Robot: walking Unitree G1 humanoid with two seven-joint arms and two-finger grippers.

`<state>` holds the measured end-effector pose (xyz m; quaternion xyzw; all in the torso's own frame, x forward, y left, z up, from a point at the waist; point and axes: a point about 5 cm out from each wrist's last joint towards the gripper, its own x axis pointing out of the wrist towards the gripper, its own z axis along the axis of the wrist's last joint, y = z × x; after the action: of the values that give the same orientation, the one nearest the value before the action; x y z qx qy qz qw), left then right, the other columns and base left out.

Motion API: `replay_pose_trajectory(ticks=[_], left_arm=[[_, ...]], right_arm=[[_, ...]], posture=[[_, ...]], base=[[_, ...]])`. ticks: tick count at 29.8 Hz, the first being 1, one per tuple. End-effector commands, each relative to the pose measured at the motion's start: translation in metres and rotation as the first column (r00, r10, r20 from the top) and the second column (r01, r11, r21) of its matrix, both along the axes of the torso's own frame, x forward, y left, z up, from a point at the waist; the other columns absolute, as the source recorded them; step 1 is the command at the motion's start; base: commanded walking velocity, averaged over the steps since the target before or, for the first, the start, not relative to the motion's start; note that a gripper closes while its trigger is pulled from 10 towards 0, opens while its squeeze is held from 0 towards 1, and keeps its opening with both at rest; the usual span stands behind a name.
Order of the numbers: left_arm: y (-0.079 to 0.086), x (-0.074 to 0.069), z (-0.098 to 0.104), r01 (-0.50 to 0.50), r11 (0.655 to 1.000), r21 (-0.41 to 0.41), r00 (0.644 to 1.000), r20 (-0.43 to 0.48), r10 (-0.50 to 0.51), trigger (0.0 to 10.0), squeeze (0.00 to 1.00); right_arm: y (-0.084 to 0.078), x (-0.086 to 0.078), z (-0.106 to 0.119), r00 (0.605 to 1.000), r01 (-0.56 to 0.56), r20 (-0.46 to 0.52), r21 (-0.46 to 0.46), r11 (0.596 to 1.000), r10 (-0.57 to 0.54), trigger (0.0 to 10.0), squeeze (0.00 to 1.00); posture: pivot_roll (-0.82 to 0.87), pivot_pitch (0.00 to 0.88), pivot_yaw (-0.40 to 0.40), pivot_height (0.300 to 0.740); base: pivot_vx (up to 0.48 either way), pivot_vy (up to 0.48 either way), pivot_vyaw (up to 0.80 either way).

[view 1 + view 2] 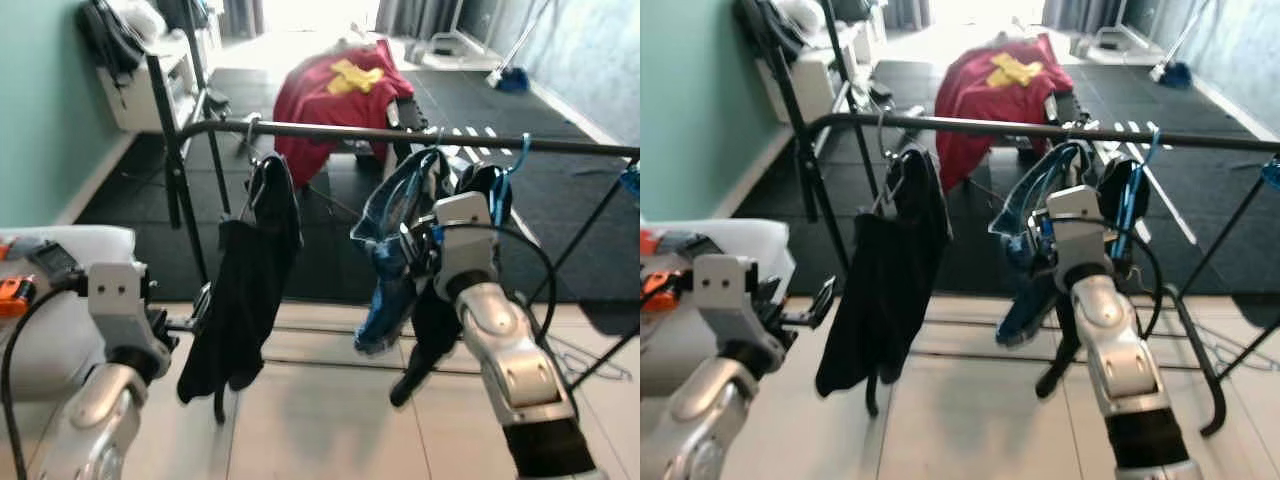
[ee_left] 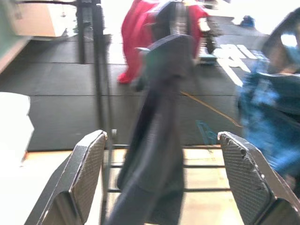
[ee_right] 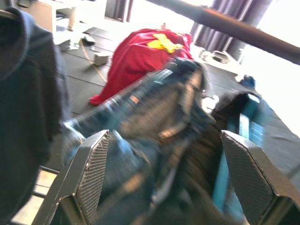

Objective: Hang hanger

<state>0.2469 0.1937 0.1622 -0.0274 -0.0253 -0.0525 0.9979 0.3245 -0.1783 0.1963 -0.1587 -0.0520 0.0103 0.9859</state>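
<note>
A black clothes rail [image 1: 400,135] runs across in front of me. On its left part a black garment [image 1: 250,290] hangs from a grey hanger [image 1: 247,150]. Near the middle hangs a blue denim garment [image 1: 395,250], and beside it a dark garment on a blue hanger [image 1: 505,175]. My right gripper [image 3: 161,187] is raised to the denim garment, open, its fingers [image 3: 91,173] spread on either side of the cloth. Low at the left, my left gripper [image 2: 161,183] is open and faces the black garment [image 2: 159,140] from a short distance.
A red cloth [image 1: 335,90] with a yellow patch is draped over furniture behind the rail. A white cushion [image 1: 60,300] with an orange item [image 1: 15,295] lies at my left. The rack's legs [image 1: 1200,370] and a loose wire hanger [image 1: 590,365] are on the floor at right.
</note>
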Motion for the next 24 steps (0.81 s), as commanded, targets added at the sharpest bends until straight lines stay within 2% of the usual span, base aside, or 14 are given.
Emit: replay_pose_trajectory(ticks=[1,5,9,24], left_arm=[[-0.005,-0.002,0.001,0.027,1.0,-0.002,1.0,0.012,-0.027,10.0,0.0],[-0.006,-0.003,-0.003,0.041,0.999,-0.005,0.999,-0.008,-0.041,10.0,0.0],[-0.007,-0.004,-0.006,0.049,0.999,0.0,0.998,-0.03,-0.049,10.0,0.0],[-0.016,-0.002,-0.004,0.087,0.996,-0.024,0.996,-0.007,-0.087,10.0,0.0]], right_arm=[[-0.003,0.0,-0.006,1.0,0.01,-0.024,0.009,1.0,-0.01,10.0,0.0],[-0.006,0.001,-0.012,0.998,0.008,-0.055,0.033,0.999,-0.007,10.0,0.0],[-0.011,0.002,-0.016,0.997,0.013,-0.073,0.047,0.999,-0.01,10.0,0.0],[-0.024,0.011,-0.009,0.997,0.059,-0.053,0.041,0.997,-0.057,10.0,0.0]], posture=[[-0.11,0.062,-0.053,0.736],[-0.11,0.059,-0.051,0.736],[-0.11,0.056,-0.052,0.736],[-0.1,0.066,-0.049,0.736]], base=[[0.0,0.0,0.0],[0.0,0.0,0.0],[0.0,-0.426,0.0],[0.0,-0.428,0.0]])
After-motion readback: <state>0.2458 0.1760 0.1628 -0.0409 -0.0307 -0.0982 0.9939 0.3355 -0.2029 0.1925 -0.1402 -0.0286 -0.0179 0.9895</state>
